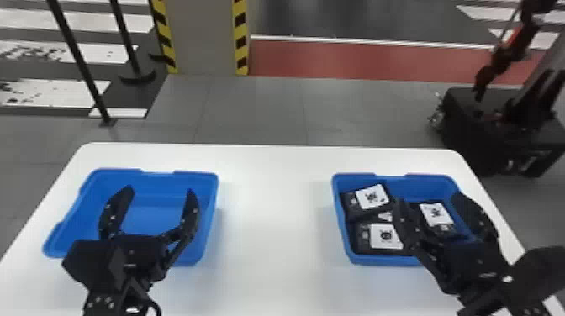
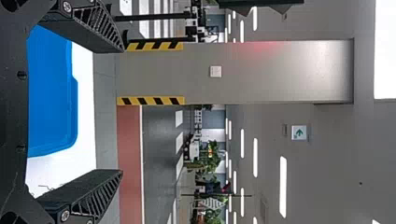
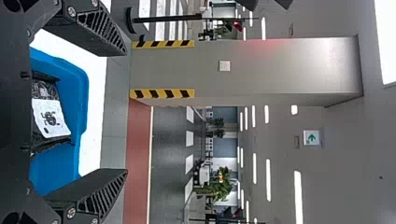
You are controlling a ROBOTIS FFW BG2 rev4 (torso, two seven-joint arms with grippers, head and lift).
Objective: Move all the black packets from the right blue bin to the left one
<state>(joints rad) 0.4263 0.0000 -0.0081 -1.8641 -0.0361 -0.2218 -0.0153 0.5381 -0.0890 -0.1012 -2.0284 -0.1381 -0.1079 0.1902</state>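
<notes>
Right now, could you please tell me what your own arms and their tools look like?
The left arm and right arm are black with angular housings and small pale bolt heads; a thin black cable curves beside the left one. The left tool and right tool each have two black tapering fingers with lattice sides and round silver screws.

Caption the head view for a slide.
Left gripper open over the empty blue bin; right gripper open over the bin of black packets.
</notes>
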